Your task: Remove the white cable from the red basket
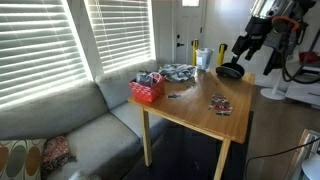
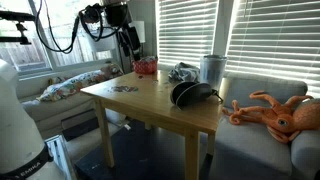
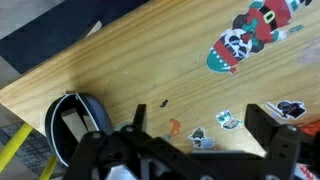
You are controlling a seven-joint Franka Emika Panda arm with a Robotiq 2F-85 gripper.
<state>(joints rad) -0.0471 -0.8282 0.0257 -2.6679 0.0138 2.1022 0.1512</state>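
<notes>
Frankly, you cannot pick out the white cable: the red basket (image 1: pixel 147 91) sits at the table (image 1: pixel 195 118) corner beside the sofa (image 1: pixel 85 125), and its contents are too small to read in both exterior views. Your gripper (image 3: pixel 200 128) hangs well apart from it, near the black case (image 1: pixel 230 72), fingers spread with nothing between them. The wrist view shows mostly wood, stickers (image 3: pixel 250 35) and part of that case.

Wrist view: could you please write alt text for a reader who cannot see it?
The open gripper hangs above a wooden table, with small stickers between its fingers. A black case sits at lower left and a large colourful sticker at upper right; dark floor shows beyond the table edge.
</notes>
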